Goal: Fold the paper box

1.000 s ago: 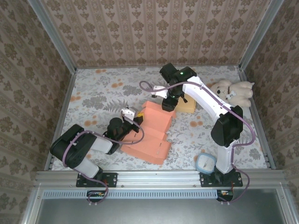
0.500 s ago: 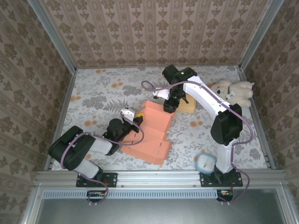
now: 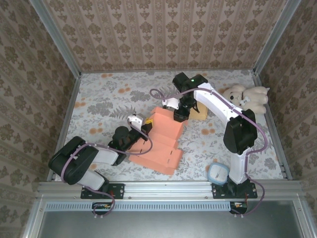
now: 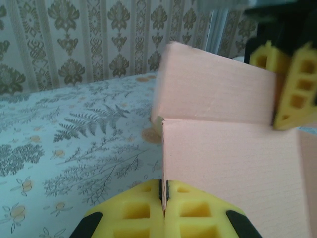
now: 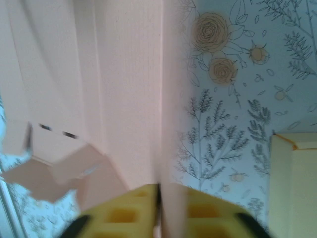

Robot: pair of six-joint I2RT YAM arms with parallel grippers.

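Top camera looks steeply down on the whole desk [image 3: 106, 94]; wrist cameras sit close against the shared paper box [image 3: 161, 148].

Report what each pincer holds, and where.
Both hold the box: left pincer shut on a near panel's edge, right pincer shut on the far panel's edge.

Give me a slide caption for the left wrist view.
Left claw shut on the box edge; right claw pinching its raised flap.

Bright, even; wrist views probably motion-blurred
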